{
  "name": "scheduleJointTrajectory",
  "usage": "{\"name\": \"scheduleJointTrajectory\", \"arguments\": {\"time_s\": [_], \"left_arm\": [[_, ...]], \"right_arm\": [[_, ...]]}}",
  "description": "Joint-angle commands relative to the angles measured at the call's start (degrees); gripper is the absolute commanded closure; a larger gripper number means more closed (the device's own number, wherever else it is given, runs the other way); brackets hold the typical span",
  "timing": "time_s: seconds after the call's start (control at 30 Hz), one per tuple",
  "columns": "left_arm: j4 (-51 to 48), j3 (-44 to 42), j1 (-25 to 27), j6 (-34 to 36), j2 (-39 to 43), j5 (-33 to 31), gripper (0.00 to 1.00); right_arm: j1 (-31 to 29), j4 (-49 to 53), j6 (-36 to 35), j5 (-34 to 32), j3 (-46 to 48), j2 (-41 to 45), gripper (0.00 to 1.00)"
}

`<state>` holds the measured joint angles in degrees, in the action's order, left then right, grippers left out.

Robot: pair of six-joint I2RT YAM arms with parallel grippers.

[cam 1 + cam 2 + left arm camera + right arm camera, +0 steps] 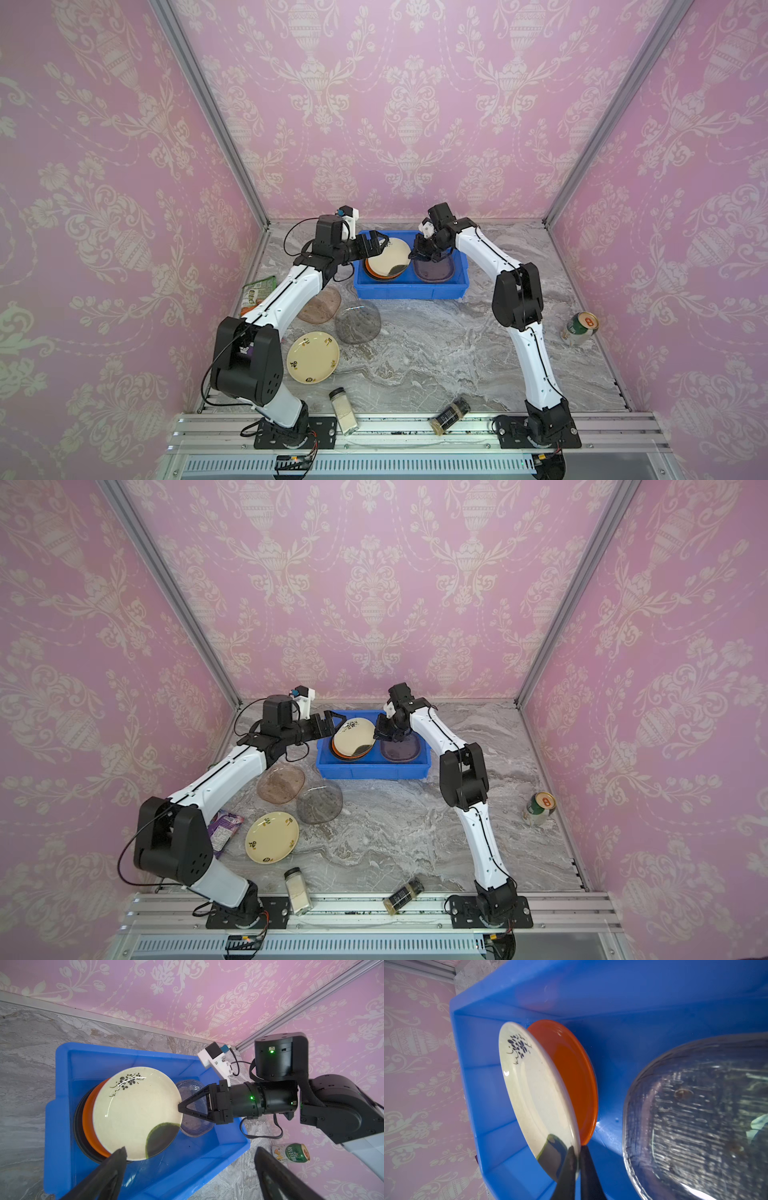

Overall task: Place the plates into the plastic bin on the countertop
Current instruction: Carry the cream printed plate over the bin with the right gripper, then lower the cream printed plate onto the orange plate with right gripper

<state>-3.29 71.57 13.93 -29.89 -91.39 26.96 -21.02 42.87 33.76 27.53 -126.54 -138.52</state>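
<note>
The blue plastic bin (409, 287) (374, 771) stands at the back of the marble countertop (436, 353). My right gripper (577, 1151) (415, 255) is shut on the rim of a cream plate (533, 1088) (135, 1111), holding it tilted over an orange plate (571, 1068) and a black plate (78, 1126) in the bin's left half. A glass plate (695, 1115) (434, 270) lies in the right half. My left gripper (380, 243) (191, 1149) hangs open and empty by the bin's left end. A pinkish glass plate (320, 307), a grey glass plate (357, 322) and a cream plate (312, 356) lie on the countertop.
Two spice jars (343, 410) (449, 415) lie near the front rail. A green can (581, 328) stands by the right wall. Snack packets (257, 291) (224, 829) lie under the left arm. Pink walls enclose three sides.
</note>
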Motion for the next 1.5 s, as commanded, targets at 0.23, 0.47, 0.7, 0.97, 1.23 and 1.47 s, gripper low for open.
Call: {"name": "scheduleJointTrajectory", "arguments": {"time_s": [0.23,0.47,0.7,0.97,1.23,1.47], "left_arm": [[0.1,2.0,-0.5,0.1,-0.9,1.4,0.02],[0.3,1.9,-0.4,0.2,-1.1,1.4,0.02],[-0.9,2.0,-0.4,1.3,-1.3,0.8,0.02],[-1.6,1.7,-0.5,1.8,-1.1,0.7,0.02],[-1.8,1.1,-0.4,1.9,-0.5,0.2,0.02],[-1.8,0.5,-0.4,1.3,0.0,0.2,0.02]], "right_arm": [[-0.1,0.1,1.2,-0.5,-2.2,-0.5,0.66],[0.1,0.6,0.9,-2.0,-2.4,-0.5,0.72],[-0.1,0.0,2.4,-1.4,-4.3,-3.3,0.88],[-1.0,-0.3,3.2,-1.3,-4.2,-5.2,0.89],[-1.5,-2.8,4.1,-0.3,-2.7,-4.8,0.92],[-1.2,-2.2,3.5,0.1,-2.5,-3.5,0.88]]}}
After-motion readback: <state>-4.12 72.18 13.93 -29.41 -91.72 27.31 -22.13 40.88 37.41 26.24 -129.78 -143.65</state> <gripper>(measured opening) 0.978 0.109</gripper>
